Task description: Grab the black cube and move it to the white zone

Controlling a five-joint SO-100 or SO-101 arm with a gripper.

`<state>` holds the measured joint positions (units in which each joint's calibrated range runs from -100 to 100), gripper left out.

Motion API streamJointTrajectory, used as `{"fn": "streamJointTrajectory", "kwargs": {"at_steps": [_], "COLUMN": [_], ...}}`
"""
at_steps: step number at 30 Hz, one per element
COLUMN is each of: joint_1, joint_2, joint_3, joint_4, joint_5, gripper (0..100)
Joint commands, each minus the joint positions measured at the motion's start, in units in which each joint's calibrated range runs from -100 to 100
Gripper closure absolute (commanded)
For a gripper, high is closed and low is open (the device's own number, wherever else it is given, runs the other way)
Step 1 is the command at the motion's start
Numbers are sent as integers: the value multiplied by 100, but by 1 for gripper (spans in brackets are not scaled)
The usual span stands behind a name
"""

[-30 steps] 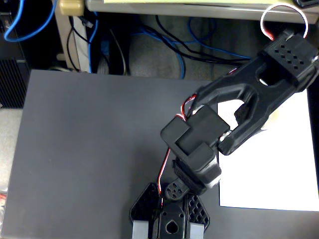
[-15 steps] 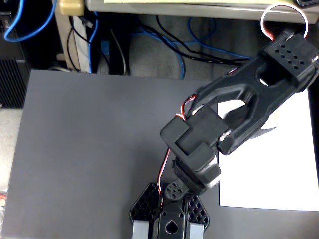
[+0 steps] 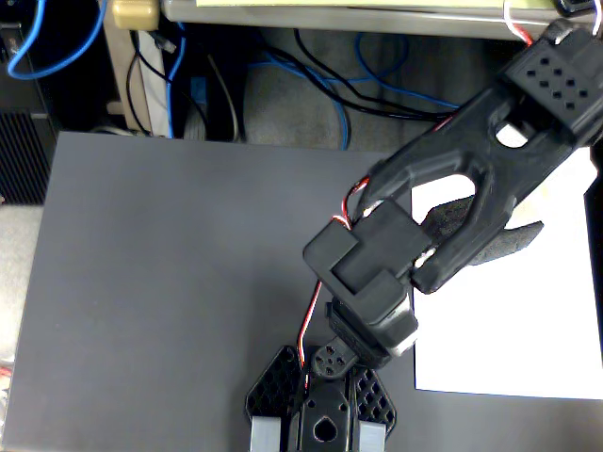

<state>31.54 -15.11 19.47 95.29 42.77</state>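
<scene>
Fingers are what we look for first, and in the fixed view we cannot find them: the black arm (image 3: pixel 490 160) reaches from its base at the bottom centre up toward the upper right, and its own links cover the far end, so we cannot tell whether the fingers are spread, pressed together or pinching something. Under the forearm we see parts of the black cube (image 3: pixel 450 218), a dull, rough-textured dark block with softened edges, quite unlike the glossy plastic above it. One patch shows through the opening in the arm and another sticks out to the right of the link. It sits over the white zone (image 3: pixel 528 320), a plain white paper sheet on the right side of the dark grey counter (image 3: pixel 170 282), near the sheet's upper left part. We cannot tell whether the cube rests on the paper or hangs above it. The sheet runs out of frame on the right.
</scene>
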Motion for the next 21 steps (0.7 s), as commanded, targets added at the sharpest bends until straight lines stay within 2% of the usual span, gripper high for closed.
{"fn": "streamJointTrajectory", "kwargs": {"at_steps": [1, 8, 11, 15, 18, 21], "joint_1": [-166, -1859, -2204, -2859, -3021, -3021], "joint_2": [-140, -140, -140, -140, -148, -955], "joint_3": [-533, -1757, -2029, -2137, -2137, -2137], "joint_4": [119, 110, 102, -421, -438, -438], "joint_5": [-275, -1585, -1873, -2339, -2523, -2753], "gripper": [67, 69, 79, 85, 99, 99]}}
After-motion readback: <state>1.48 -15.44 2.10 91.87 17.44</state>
